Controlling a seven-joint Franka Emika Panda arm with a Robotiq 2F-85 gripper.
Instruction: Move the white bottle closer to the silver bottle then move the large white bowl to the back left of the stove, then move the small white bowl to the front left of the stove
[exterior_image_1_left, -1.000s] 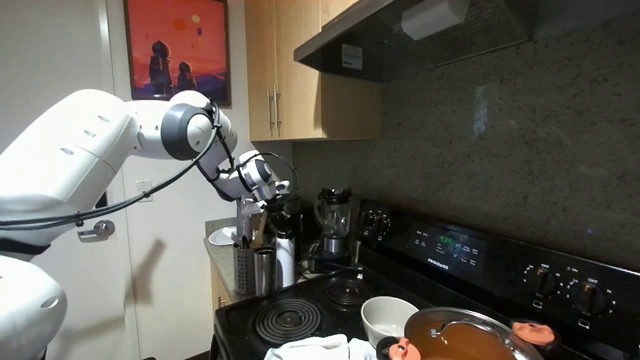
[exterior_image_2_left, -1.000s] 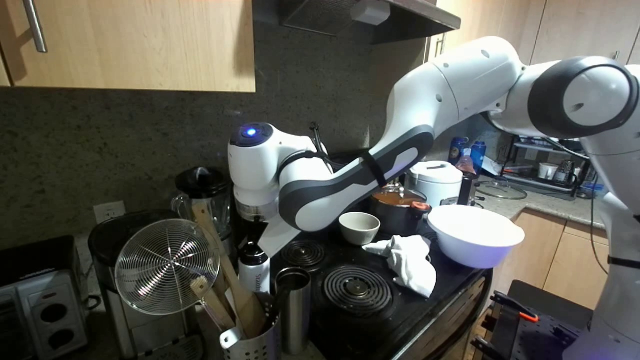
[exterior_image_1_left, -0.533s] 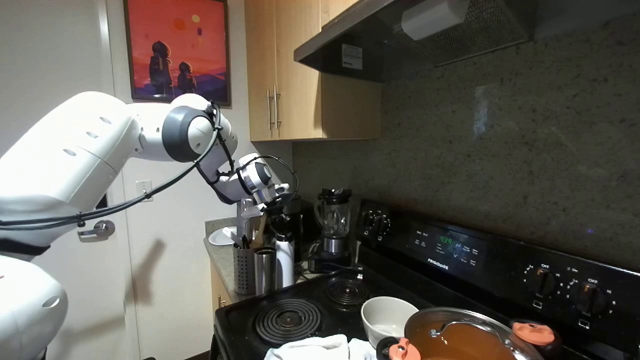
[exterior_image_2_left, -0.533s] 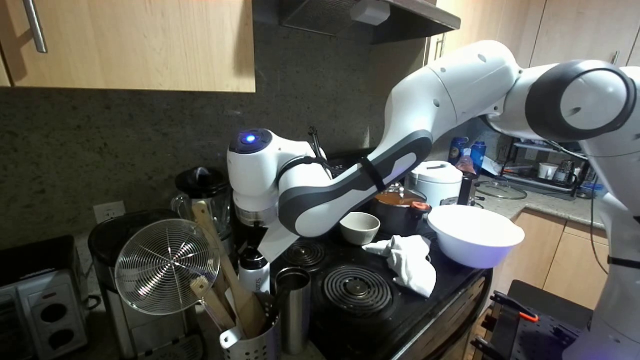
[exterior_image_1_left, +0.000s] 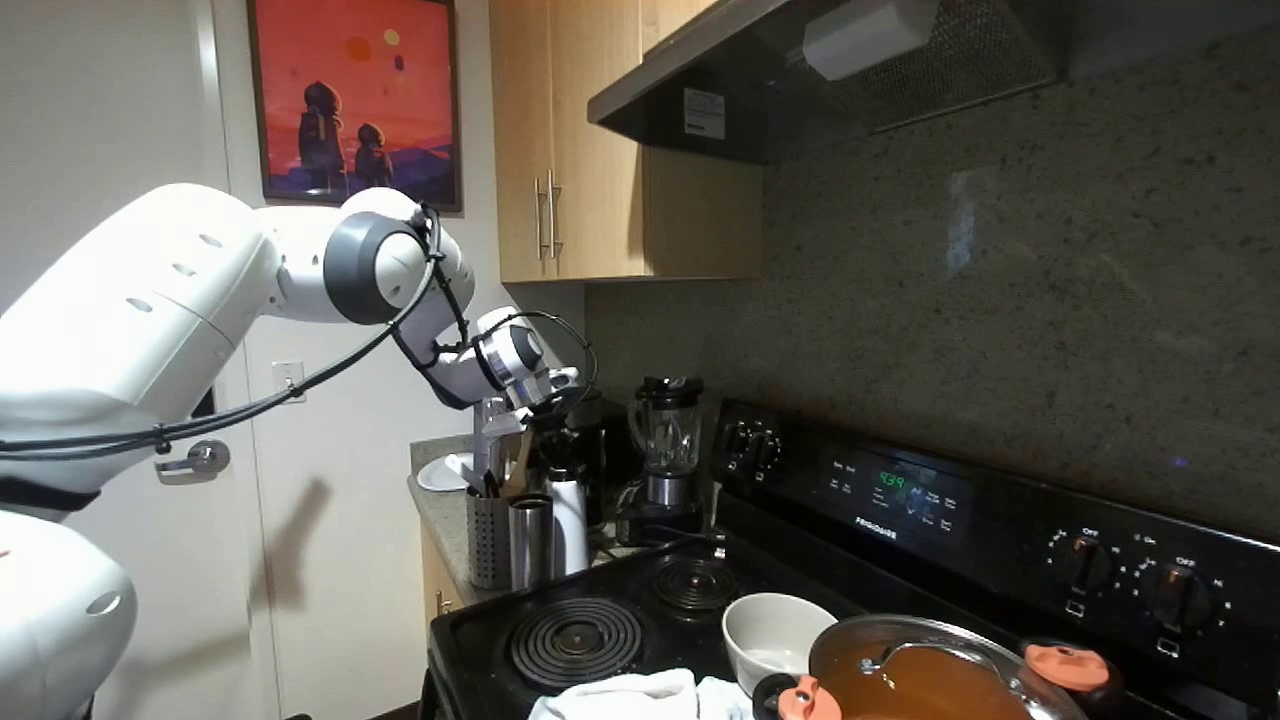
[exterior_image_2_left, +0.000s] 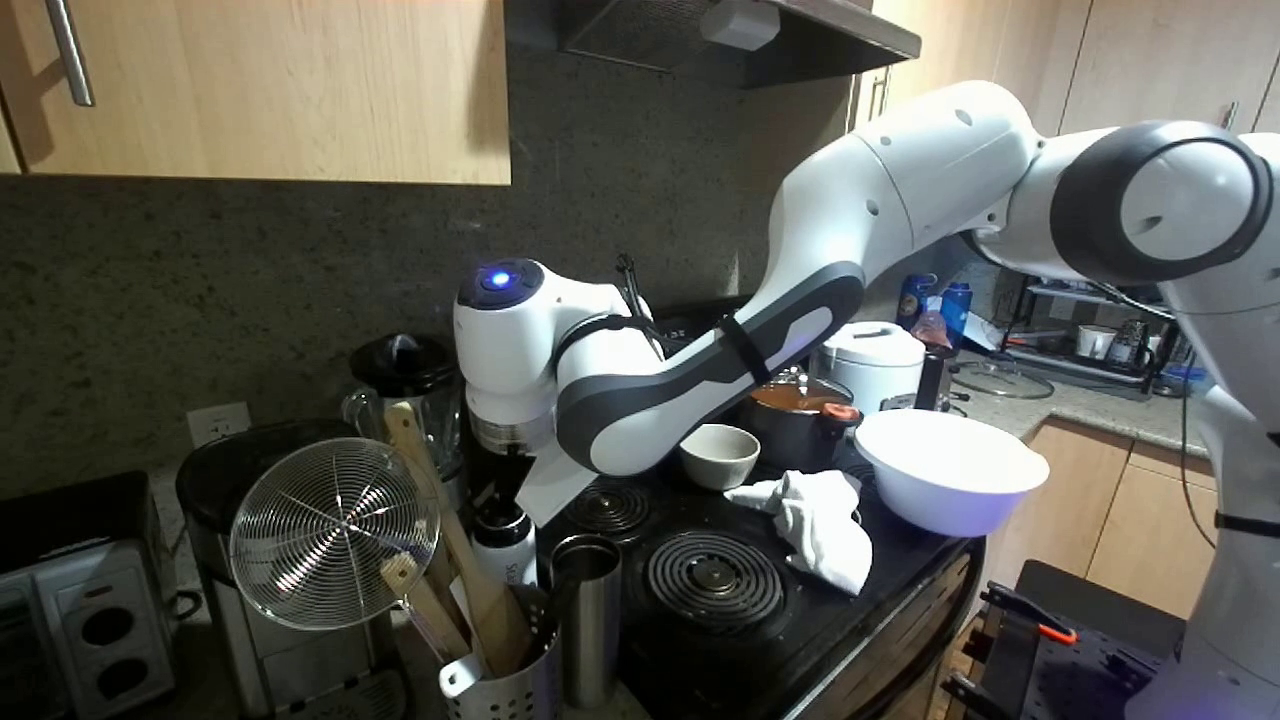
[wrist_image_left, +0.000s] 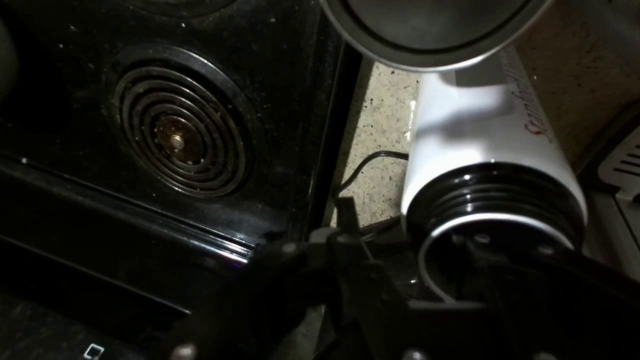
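The white bottle stands on the counter with its top leaning slightly, just behind the open-topped silver bottle. My gripper is above it, jaws apart. In the wrist view one finger is beside the dark cap; the other overlaps the cap, and I cannot tell whether it touches. Nothing appears gripped. The large white bowl is at the stove's far end in an exterior view. Beside the pot, the small white bowl rests on the black stove.
A utensil holder with wooden tools and a wire strainer crowds the bottles. The blender and coffee maker stand close by. A towel and lidded pot occupy the stove; the range hood overhangs it.
The arm first dropped slightly, then held nearly still. Over the last half second the white bottle's top has shifted a little to the left in both exterior views.
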